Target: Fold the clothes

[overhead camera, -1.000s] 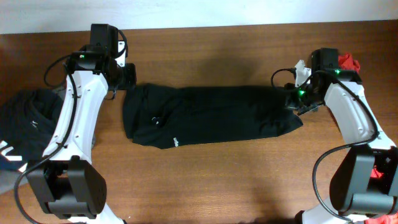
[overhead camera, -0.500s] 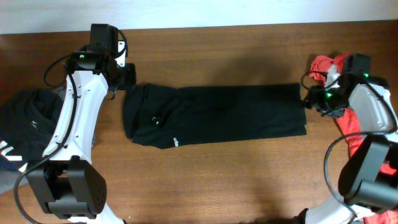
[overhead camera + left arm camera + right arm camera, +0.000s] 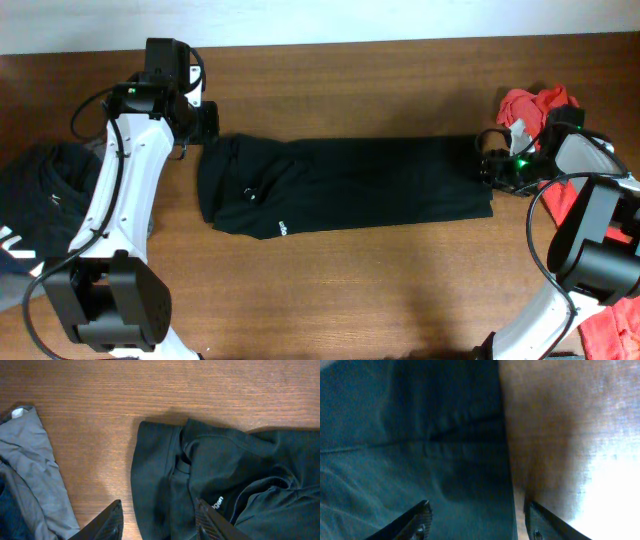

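The clothes in hand are a large black garment [image 3: 350, 185] lying as a long flat strip across the middle of the table, with a small white mark [image 3: 283, 227] near its front edge. My left gripper [image 3: 205, 122] hovers at the strip's upper left corner. In the left wrist view it [image 3: 157, 522] is open over the black fabric [image 3: 225, 475], which bears white lettering [image 3: 220, 501]. My right gripper [image 3: 487, 168] is at the strip's right end. In the right wrist view it [image 3: 477, 520] stands open astride the straight fabric edge [image 3: 505, 460], holding nothing.
A heap of dark and grey clothes [image 3: 35, 205] lies at the table's left edge; its grey part [image 3: 30, 470] shows in the left wrist view. Red clothes [image 3: 535, 103] lie at the far right behind my right arm, more red fabric [image 3: 615, 325] at the lower right corner.
My right gripper pulled the black garment's right end out to the right, flattening it into a square edge, then opened and let it go. The left arm has not moved.
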Motion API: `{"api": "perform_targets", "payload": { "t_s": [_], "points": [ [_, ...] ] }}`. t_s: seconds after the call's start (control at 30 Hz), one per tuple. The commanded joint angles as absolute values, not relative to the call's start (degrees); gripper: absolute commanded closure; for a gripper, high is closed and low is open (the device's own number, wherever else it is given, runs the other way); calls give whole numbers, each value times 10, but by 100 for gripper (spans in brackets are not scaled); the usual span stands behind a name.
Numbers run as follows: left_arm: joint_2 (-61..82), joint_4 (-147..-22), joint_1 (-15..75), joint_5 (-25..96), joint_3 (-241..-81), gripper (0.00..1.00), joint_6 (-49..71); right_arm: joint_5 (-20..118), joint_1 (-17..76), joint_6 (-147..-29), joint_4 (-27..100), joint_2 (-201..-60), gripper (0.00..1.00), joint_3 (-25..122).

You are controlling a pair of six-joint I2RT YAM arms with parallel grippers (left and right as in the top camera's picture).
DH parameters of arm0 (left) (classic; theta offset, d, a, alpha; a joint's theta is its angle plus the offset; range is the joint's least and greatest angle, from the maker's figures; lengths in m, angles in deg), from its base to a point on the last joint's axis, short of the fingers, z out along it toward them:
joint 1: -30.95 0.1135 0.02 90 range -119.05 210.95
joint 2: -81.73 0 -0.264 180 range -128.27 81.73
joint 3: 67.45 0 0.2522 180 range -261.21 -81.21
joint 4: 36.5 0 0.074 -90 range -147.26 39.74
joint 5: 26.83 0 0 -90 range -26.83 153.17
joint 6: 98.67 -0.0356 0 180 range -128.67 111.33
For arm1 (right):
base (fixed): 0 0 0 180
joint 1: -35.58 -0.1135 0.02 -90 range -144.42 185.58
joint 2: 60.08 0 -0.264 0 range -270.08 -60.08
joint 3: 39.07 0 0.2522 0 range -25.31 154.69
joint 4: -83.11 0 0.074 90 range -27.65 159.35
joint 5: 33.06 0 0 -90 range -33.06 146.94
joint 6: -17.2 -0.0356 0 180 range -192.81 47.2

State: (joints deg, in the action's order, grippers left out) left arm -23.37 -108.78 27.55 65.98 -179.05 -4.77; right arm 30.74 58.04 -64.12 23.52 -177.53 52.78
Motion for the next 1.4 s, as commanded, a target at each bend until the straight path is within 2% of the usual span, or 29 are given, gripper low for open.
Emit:
{"api": "perform_targets", "payload": {
  "t_s": [0.0, 0.07, 0.33, 0.47, 0.57, 0.73, 0.97, 1.37],
  "points": [
    [-216, -1086, 279, 657, -1798, 53, -59, 264, 580, -625, 240, -1808, 39, 532],
    [-216, -1086, 279, 657, -1798, 53, -59, 260, 581, -625, 244, -1820, 41, 532],
    [-216, -1086, 279, 655, -1798, 53, -59, 201, 573, -578, 221, -1831, 60, 532],
    [-216, -1086, 279, 655, -1798, 53, -59, 205, 568, -576, 221, -1831, 78, 533],
    [-216, -1087, 279, 655, -1798, 53, -59, 205, 574, -583, 221, -1828, 96, 533],
    [-216, -1088, 279, 655, -1798, 53, -59, 206, 577, -585, 212, -1784, 96, 534],
    [-210, -1093, 279, 655, -1798, 53, -59, 277, 559, -654, 213, -1669, 96, 534],
    [-184, -1093, 279, 659, -1798, 53, -59, 350, 376, -694, 207, -1635, 96, 534]
  ]
}}
